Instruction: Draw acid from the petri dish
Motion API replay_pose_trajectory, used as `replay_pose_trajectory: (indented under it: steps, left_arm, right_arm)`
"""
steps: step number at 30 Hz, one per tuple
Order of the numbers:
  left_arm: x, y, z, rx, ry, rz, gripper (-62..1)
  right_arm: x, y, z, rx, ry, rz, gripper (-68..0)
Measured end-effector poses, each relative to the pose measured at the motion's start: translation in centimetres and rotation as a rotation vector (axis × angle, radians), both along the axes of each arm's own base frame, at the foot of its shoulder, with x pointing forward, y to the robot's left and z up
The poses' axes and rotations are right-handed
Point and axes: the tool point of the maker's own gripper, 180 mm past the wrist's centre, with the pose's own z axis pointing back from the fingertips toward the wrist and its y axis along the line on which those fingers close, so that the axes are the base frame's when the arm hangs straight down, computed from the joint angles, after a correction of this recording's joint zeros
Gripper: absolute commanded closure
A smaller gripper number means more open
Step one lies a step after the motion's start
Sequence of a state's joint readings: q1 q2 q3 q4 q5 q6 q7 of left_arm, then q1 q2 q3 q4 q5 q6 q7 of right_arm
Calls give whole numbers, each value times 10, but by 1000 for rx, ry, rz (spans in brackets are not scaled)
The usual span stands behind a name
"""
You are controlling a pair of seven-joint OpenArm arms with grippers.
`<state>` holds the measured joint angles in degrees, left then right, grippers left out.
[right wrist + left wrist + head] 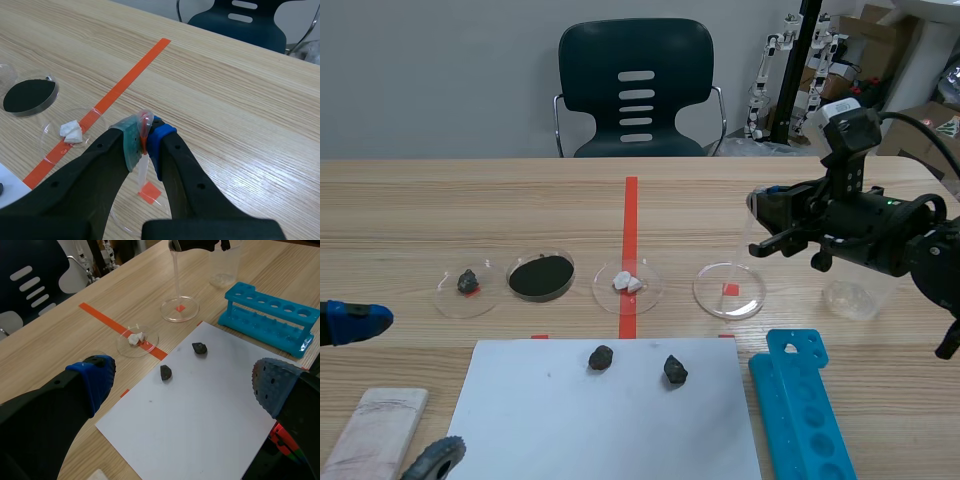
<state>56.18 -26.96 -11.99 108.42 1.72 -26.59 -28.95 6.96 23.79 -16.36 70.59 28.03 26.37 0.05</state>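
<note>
As it stands on my feeds, the right end effector (145, 142) is clenched on a clear plastic pipette (143, 169), bulb pinched between the pads, stem hanging straight down. The stem ends over the petri dish (729, 290) that has the red tape square under it, right of centre in the scene view. I can't tell if the tip touches the dish floor, and I can't make out any liquid in it. The right arm comes in from the right edge, held above the table (440, 210). My left end effector (182, 377) is released, fingers wide apart with nothing between them, sitting low at the left edge of the scene view. Same row, going left from the petri dish: dish with white chunks (628, 285) on the red tape line, dish of black powder (541, 277), dish with a small dark stone (468, 283). A clear beaker (858, 295) stands just right of the petri dish, under the right arm. Lower centre is a white sheet (610, 430) with two dark stones (601, 357) on it, apart from each other. A blue tube rack (800, 410) lies beside the sheet, lower right.
</note>
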Motion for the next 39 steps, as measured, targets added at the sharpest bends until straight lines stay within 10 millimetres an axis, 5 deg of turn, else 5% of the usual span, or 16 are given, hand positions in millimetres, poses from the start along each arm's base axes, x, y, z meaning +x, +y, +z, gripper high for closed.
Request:
replay_pose_trajectory:
  steps: [39]
  left_arm:
    - [0,0,0,0,0,0,-572]
  right_arm:
    - [0,-1,-2,-53,-18,14,-2]
